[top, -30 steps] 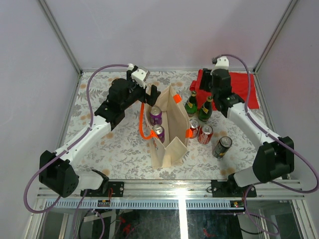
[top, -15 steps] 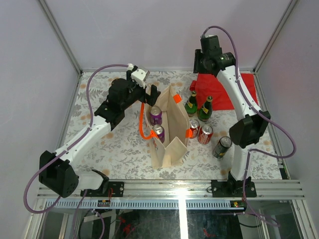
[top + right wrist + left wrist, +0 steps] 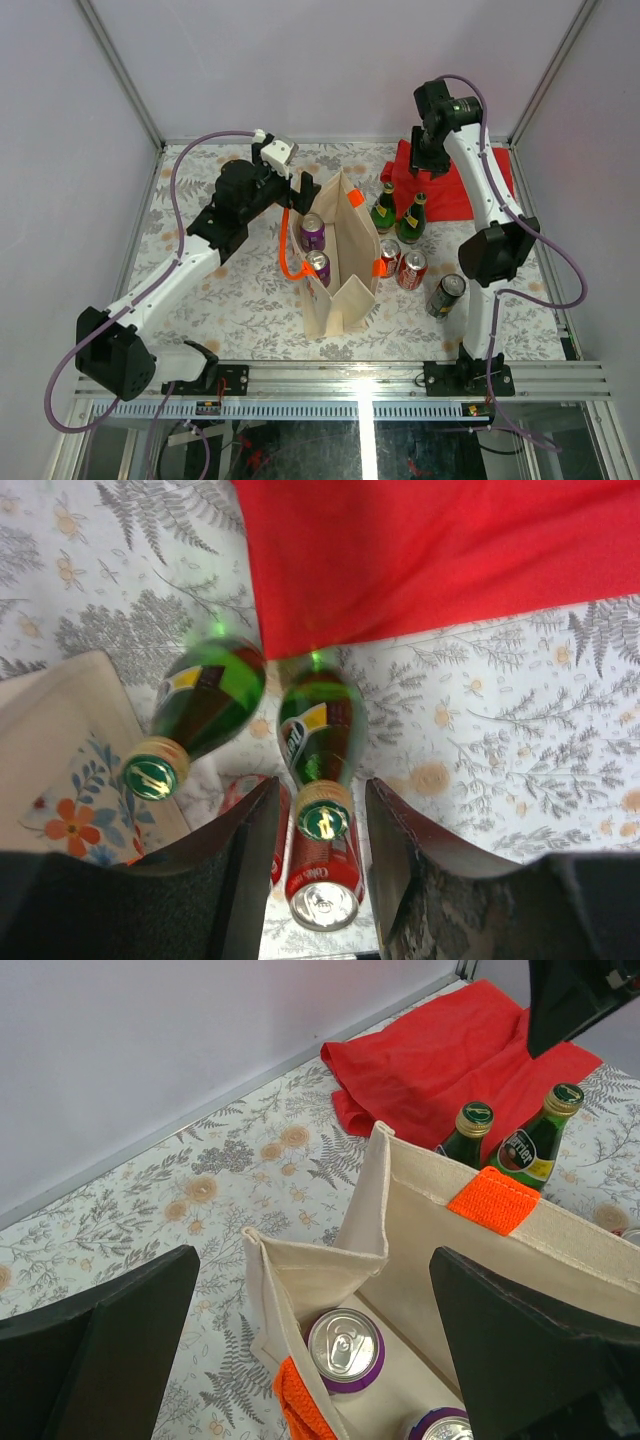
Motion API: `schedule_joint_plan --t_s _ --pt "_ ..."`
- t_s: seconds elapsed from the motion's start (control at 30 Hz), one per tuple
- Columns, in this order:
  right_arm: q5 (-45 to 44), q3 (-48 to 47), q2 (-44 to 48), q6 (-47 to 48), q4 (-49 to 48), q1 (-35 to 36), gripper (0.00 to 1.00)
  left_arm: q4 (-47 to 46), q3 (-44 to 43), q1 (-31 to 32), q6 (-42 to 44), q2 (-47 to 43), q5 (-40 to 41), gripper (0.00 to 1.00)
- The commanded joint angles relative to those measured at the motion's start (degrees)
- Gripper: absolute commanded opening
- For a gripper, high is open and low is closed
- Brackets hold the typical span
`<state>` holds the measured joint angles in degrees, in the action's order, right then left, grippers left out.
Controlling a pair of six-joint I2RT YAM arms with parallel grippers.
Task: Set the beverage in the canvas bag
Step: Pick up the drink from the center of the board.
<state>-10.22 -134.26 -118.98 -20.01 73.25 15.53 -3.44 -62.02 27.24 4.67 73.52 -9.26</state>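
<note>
The beige canvas bag [image 3: 345, 250] with orange handles [image 3: 286, 250] stands open mid-table and holds two purple cans [image 3: 313, 232]. My left gripper [image 3: 300, 186] is open and empty above the bag's far end; in the left wrist view its jaws [image 3: 315, 1290] straddle the bag [image 3: 500, 1250] and a purple can [image 3: 345, 1350]. My right gripper [image 3: 420, 162] hangs open and empty high above two upright green bottles [image 3: 411, 220]. In the right wrist view [image 3: 321, 790] the right bottle [image 3: 318, 730] lines up between the fingers, well below them.
Two red cans [image 3: 412, 270] stand beside the bag and a dark can [image 3: 446, 295] lies to their right. A red cloth [image 3: 460, 185] lies flat at the back right. The second green bottle [image 3: 384, 208] stands close to the bag's wall.
My right arm has turned high above the bottles, and now points down over them. My left arm has barely moved.
</note>
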Motion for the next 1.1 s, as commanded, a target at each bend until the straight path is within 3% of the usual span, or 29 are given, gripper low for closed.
schedule_joint_plan --t_s 0.0,0.23,1.07 --pt "2.3 -1.7 0.9 0.5 6.9 -1.3 0.47 -2.8 0.8 -0.2 -0.8 -1.5 -0.5 1.0" --pt "6.9 -5.6 -2.3 1.2 10.8 -2.2 0.44 -2.9 1.6 -0.3 -0.9 -2.2 -0.2 1.0" --pt "10.7 3.7 -4.2 4.1 11.0 -2.2 0.49 -3.3 2.3 -0.2 -0.5 -2.7 -0.8 1.0"
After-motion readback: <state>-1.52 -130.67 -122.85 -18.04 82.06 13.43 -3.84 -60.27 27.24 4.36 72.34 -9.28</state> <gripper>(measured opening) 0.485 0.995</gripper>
